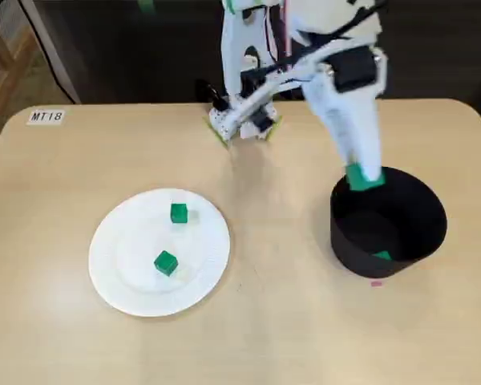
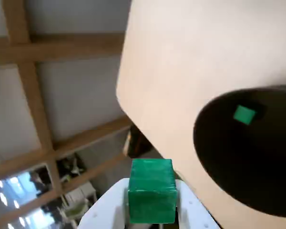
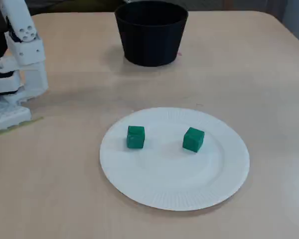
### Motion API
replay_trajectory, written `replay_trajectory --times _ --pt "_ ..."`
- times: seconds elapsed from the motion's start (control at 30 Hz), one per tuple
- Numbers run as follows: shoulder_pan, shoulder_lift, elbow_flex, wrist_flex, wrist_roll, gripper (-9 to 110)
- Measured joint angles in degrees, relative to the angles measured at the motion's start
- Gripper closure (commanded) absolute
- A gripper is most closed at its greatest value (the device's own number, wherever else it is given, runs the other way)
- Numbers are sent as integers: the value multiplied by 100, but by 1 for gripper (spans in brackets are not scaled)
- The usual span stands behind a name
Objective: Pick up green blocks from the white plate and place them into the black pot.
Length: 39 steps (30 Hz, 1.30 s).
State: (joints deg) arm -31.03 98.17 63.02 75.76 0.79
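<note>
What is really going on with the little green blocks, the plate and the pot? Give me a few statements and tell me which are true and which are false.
1. Two green cubes lie on the round white paper plate. True.
2. The white gripper grips a third green cube close to the round black pot. True.
3. The pot is empty. False: a fourth green cube lies inside it.
4. The two cubes on the plate touch. False: they lie apart.
5. The gripper hangs over the plate. False: it is by the pot.

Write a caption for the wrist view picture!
Gripper holds a green block near the black pot; another block lies inside.
</note>
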Motion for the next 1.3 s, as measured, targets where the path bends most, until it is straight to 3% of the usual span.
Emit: replay_trajectory --times 0.17,0.73,0.8,0.9,1.03,1.13,1.23,1.3 --pt "-589 -580 0 299 -211 104" --pt "-615 -1389 0 800 -642 104" --pt "-615 -1415 0 800 -642 96" --pt "-615 -1415 0 853 -782 70" --pt "-615 -1415 0 914 -1055 64" --pt "-598 -1415 0 914 -1125 71" --pt "-527 -1415 0 861 -1125 98" --pt "-413 -1415 0 791 -1099 104"
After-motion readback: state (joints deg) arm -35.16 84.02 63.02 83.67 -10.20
